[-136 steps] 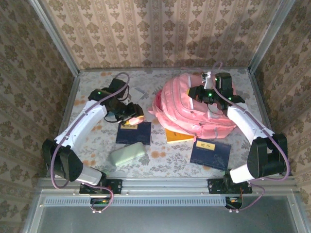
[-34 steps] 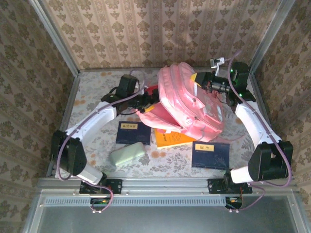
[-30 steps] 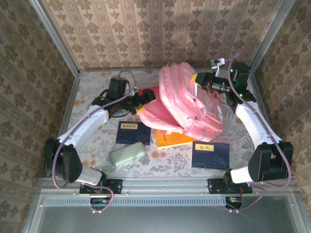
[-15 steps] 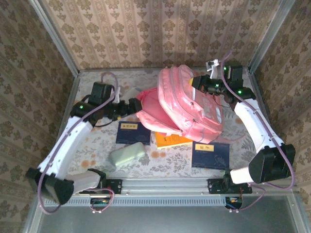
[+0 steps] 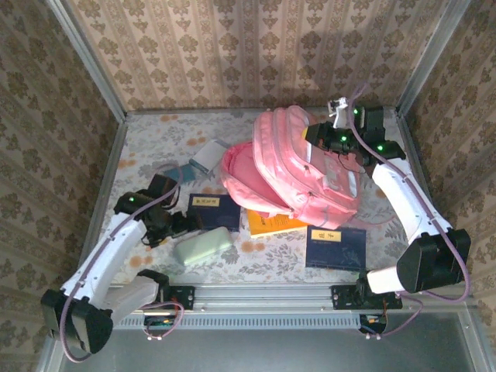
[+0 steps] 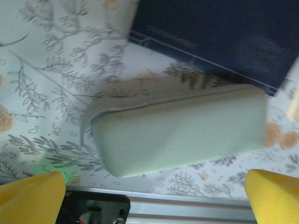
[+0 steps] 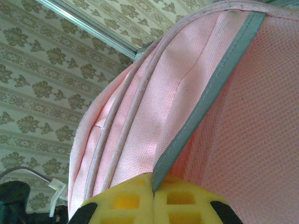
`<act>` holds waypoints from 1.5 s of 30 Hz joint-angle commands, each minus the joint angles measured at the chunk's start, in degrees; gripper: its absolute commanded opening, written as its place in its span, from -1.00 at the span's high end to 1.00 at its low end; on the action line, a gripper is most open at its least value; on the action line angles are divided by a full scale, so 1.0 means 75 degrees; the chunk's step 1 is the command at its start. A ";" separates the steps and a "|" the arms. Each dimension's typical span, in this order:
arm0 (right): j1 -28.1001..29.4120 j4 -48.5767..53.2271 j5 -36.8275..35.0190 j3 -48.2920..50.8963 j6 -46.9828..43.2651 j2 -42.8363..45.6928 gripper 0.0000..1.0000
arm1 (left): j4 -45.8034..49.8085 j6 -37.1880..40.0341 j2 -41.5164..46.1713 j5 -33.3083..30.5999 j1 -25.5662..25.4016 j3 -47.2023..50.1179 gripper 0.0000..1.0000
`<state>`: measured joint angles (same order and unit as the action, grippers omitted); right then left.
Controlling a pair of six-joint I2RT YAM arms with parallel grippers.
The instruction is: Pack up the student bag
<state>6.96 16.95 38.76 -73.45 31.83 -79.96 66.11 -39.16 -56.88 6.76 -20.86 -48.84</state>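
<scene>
The backpack (image 5: pixel 302 174) sits on the far right half of the counter (image 5: pixel 147 147), the biggest thing there, with its upper end lifted toward the back wall. The right pincer (image 5: pixel 316 136) is at that raised end. In the right wrist view its yellow pads (image 7: pixel 126 203) are pressed together on the grey edging of the backpack (image 7: pixel 140 126), so it is pinching the fabric.

The backpack's near edge lies over an orange book (image 5: pixel 275 223). A dark blue book (image 5: pixel 335 246) lies just in front of it on the right, and another dark blue book (image 5: pixel 214 211) lies to its left.

The left pincer (image 5: pixel 188 225) is low over the counter, beside that left book and just behind a pale green case (image 5: pixel 203 246). In the left wrist view its fingertips (image 6: pixel 32 196) are spread wide apart with nothing between them, the pale green case (image 6: pixel 180 128) lies ahead of them, and the book's corner (image 6: pixel 215 37) is beyond it
</scene>
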 commanded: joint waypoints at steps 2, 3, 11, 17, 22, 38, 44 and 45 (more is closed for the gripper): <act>0.0032 -0.0369 0.0046 0.0020 -0.0106 0.0337 1.00 | -0.0877 -0.0205 -0.0128 0.0745 0.0280 0.0716 -1.00; 0.0044 -0.0362 0.0047 0.0032 -0.0099 0.0335 1.00 | -0.1095 -0.0181 -0.0209 0.0914 0.0256 0.0877 -1.00; 0.0137 -0.0414 0.0180 0.0032 -0.0113 0.0269 1.00 | -0.1527 -0.0252 -0.0374 0.1224 -0.0508 0.1050 -1.00; 0.0138 -0.0461 0.0218 0.0031 -0.0098 0.0279 1.00 | -0.1834 -0.0962 -0.0715 0.1264 -0.1540 0.1282 -1.00; 0.0150 -0.0562 0.0265 0.0136 -0.0060 0.0288 1.00 | -0.2381 -0.1453 -0.1088 0.1293 -0.2236 0.1296 -1.00; 0.0161 -0.0602 0.0299 0.0184 0.0003 0.0366 1.00 | -0.1553 0.0832 -0.2125 0.1393 -0.3799 -0.1154 -1.00; 0.0156 -0.0643 0.0326 0.0243 0.0010 0.0405 1.00 | -0.0693 0.3306 -0.2395 -0.0610 -0.4018 -0.1934 -1.00; 0.0158 -0.0643 0.0337 0.0243 0.0009 0.0403 1.00 | -0.0629 0.3467 -0.2603 -0.1033 -0.4037 -0.1998 -1.00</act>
<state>8.14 15.62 39.40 -71.70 31.73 -79.77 54.74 -25.23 -73.21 9.91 -50.68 -62.24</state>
